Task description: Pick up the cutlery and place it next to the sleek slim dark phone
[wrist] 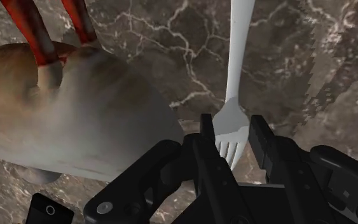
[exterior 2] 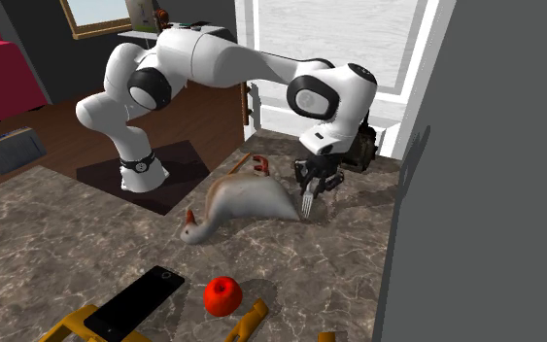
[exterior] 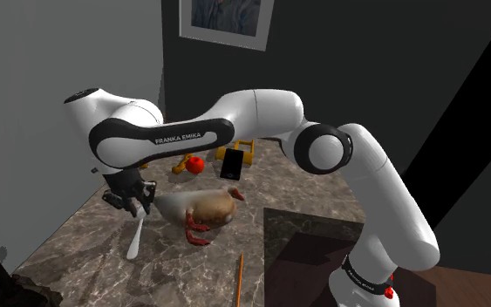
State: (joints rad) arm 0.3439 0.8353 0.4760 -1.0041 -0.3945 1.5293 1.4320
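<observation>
White long-handled fork [wrist: 238, 57]: its head was clasped between the fingers of the black two-finger gripper [wrist: 232, 122]; handle pointed toward brown marbled tabletop [exterior: 78, 235], beside tan-grey red-legged goose figure [exterior: 208, 208].

White fork [wrist: 238, 63] between black fingers [wrist: 269, 143]; beside them grey-tan goose [wrist: 88, 121] with red legs [wrist: 34, 32]; beyond, brown countertop [wrist: 165, 44] veined white.

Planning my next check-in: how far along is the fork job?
Done: hand sits at the tine end of the white fork. In hand: grasping; fork looks not yet lifted off the marble top. Left: carry it to the dark phone beyond the bird figure.
</observation>
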